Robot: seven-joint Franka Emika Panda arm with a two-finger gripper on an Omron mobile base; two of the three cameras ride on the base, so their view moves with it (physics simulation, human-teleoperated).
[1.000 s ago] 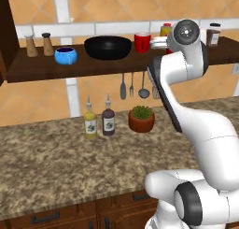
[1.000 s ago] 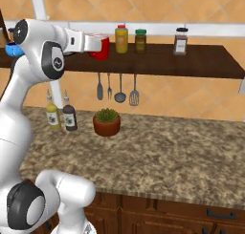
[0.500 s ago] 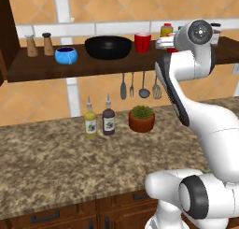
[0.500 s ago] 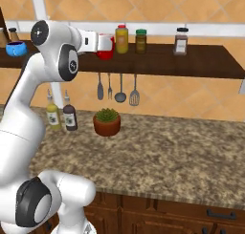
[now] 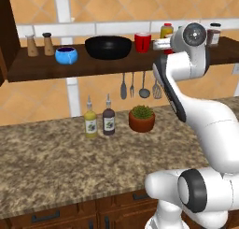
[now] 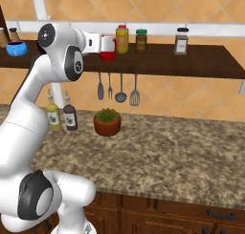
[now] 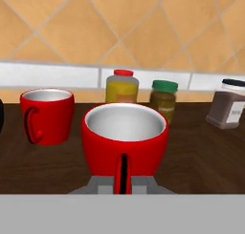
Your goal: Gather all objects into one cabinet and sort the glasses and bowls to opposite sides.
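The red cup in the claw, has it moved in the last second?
Yes. The held red cup has shifted right along the shelf, nearer the yellow jar.

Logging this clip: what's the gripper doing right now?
Gripper: shut on the red cup, held by its handle over the shelf.

Two base cameras look forward and slightly down from behind the arm, one from its left and one from its right, both taking in the long dark shelf (image 5: 116,64) (image 6: 191,66) and granite counter (image 5: 70,162) (image 6: 182,152), while the hand camera sits close at shelf (image 7: 201,161) height, facing the tiled wall.
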